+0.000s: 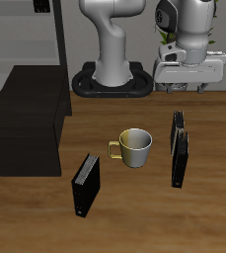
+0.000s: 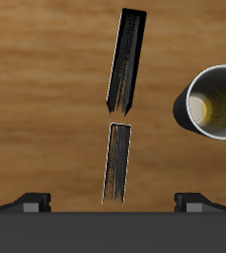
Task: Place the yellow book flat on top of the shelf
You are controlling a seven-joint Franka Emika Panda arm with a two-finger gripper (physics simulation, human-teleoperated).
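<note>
Books stand on edge below my open gripper, so the yellow book offers its thin top for pinching.

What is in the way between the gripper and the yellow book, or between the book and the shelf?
Nothing visible separates the open gripper from the yellow book below it. The mug stands between the book and the shelf, probably low enough to pass over.
</note>
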